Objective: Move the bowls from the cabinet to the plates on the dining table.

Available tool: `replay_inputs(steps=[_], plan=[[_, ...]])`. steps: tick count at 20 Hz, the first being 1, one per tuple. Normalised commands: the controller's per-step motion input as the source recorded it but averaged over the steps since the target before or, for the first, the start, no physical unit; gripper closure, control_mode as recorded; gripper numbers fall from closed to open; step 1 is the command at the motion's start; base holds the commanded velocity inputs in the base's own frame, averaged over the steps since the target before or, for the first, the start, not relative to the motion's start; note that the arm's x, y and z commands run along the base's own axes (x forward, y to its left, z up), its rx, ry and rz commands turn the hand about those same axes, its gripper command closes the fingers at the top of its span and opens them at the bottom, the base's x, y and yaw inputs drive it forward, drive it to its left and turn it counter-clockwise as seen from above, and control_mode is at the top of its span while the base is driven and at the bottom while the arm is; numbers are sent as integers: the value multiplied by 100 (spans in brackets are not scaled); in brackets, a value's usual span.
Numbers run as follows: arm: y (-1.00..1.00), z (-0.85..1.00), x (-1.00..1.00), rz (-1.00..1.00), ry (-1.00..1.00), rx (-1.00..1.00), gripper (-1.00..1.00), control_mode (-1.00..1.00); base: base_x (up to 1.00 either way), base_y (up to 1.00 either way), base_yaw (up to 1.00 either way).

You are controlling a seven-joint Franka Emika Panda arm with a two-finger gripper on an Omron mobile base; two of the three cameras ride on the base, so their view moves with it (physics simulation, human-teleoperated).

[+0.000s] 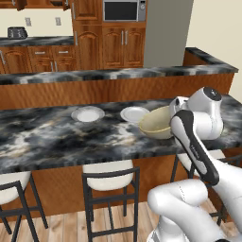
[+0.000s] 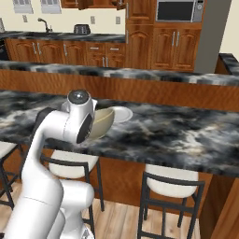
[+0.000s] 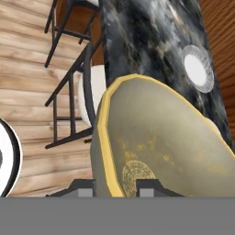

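Note:
A pale beige-cream bowl (image 1: 155,124) hangs tilted just above the dining table (image 1: 56,137), near its front edge. My gripper (image 3: 115,189) is shut on the bowl's (image 3: 170,147) yellowish rim, one finger inside and one outside. Two pale plates lie on the marble top: one (image 1: 88,114) further left, the other (image 1: 134,114) right beside the bowl, at its far left. From the right base view the bowl (image 2: 102,122) partly covers the near plate (image 2: 121,113). The hand view shows the far plate (image 3: 198,69) past the bowl. Wooden cabinets show at the back wall.
White-seated black stools (image 1: 109,177) stand under the table's near edge, another (image 2: 172,186) to the right. A raised marble ledge (image 1: 118,73) runs behind the table. A microwave (image 1: 124,10) and a toaster (image 1: 17,32) sit at the kitchen wall.

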Motion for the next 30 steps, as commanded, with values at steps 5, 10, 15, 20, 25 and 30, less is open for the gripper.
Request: replay_inputs(steps=[5, 10, 15, 20, 25, 30], plan=[[-3, -12, 54, 7, 0, 0, 100, -100, 0, 0, 0], [-2, -19, 44, 7, -1, 0, 100, -100, 0, 0, 0], [-12, -25, 47, 9, -4, 0, 100, -100, 0, 0, 0], [-15, -19, 40, 9, -8, 0, 100, -100, 0, 0, 0], [-7, -2, 40, 7, -7, 0, 100, -100, 0, 0, 0], [0, 0, 42, 3, -1, 1, 100, -100, 0, 0, 0]])
